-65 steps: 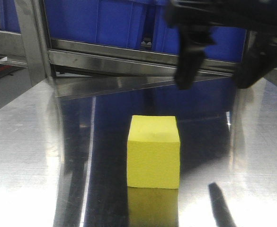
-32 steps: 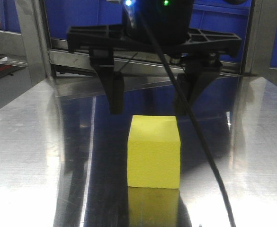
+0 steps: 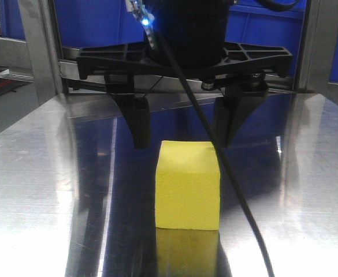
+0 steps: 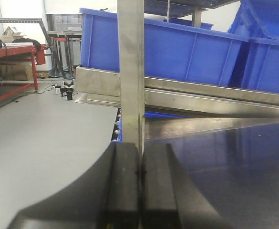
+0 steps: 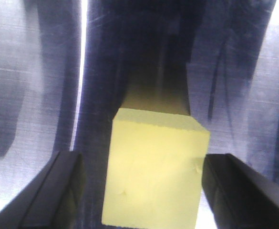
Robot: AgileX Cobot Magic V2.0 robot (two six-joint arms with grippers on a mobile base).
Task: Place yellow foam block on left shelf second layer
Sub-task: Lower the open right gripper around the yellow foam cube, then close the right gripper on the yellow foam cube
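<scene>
Matte, sharp-edged yellow foam block [image 3: 188, 184]; refl. metal table [image 3: 36, 190]

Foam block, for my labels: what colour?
Foam block is bright yellow; clearest in the front-facing view.

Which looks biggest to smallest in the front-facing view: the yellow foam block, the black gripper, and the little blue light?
1. right gripper, widest by far, though nearness to the camera may exaggerate it.
2. yellow foam block.
3. blue light, just a small glowing dot.
</scene>
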